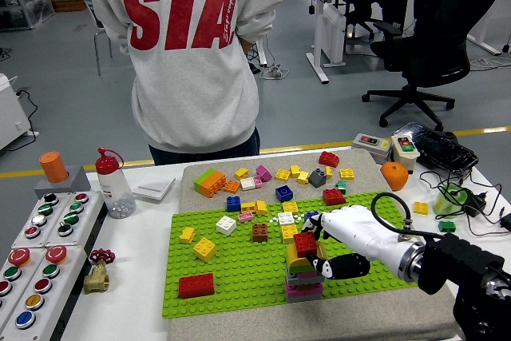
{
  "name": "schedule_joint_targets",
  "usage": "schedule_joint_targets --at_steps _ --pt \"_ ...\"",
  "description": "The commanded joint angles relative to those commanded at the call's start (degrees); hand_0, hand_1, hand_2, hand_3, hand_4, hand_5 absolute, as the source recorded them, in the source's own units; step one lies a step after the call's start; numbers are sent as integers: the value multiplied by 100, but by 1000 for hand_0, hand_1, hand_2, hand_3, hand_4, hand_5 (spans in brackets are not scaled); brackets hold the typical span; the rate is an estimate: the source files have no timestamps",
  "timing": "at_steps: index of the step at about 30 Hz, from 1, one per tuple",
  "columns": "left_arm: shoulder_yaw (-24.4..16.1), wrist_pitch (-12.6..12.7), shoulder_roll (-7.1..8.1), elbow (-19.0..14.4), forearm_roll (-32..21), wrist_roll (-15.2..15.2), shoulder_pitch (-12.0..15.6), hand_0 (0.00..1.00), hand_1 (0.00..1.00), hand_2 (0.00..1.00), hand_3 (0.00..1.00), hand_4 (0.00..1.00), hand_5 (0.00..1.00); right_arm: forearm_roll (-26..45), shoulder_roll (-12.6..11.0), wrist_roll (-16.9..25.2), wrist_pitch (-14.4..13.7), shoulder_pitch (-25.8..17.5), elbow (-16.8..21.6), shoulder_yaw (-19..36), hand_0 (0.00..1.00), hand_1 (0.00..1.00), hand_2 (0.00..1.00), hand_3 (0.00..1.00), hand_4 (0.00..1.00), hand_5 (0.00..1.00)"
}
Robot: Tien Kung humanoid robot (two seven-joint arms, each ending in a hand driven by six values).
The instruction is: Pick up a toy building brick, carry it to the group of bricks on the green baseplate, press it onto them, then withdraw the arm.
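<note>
A green baseplate [239,273] lies on a beige mat in the middle of the table. On its right part stands a stack of bricks [303,279], pink and grey below, yellow above. A red brick [304,242] sits on top of the stack. My right hand [318,247], white-shelled with black fingers, comes in from the lower right and is curled around that red brick, fingers behind it and thumb [342,265] in front. Loose bricks lie on the plate: a red one [196,285], a yellow one [204,249], a brown one [259,232].
Several loose bricks [279,177] lie on the mat behind the plate. A button panel [40,253] fills the left edge, with a spray bottle [112,184] beside it. A person in a grey sweatshirt [192,53] stands at the far side, back turned. Cables and a keyboard [435,148] lie at the right.
</note>
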Motion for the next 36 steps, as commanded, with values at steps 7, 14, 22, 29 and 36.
schedule_joint_targets --at_steps 7,14,22,29,36 --pt "-7 -11 -4 -6 21 23 21 624 594 597 405 276 917 19 -5 27 58 -13 21 20 734 642 655 632 468 326" --pt "-8 -9 -8 -9 26 28 35 624 595 598 405 275 917 10 -2 55 71 -17 18 31 740 676 680 675 470 321" --pt "-2 -11 -12 -11 27 31 43 625 595 600 410 275 917 0 12 73 36 -23 -25 37 744 702 717 723 478 315" --pt "5 -8 -14 -10 25 24 44 625 595 600 409 275 917 -7 9 80 44 -35 -55 49 747 713 732 742 486 321" --pt "-7 -13 -16 -14 55 32 51 626 595 600 409 276 916 -6 1 92 77 -57 -54 72 754 717 748 756 496 323"
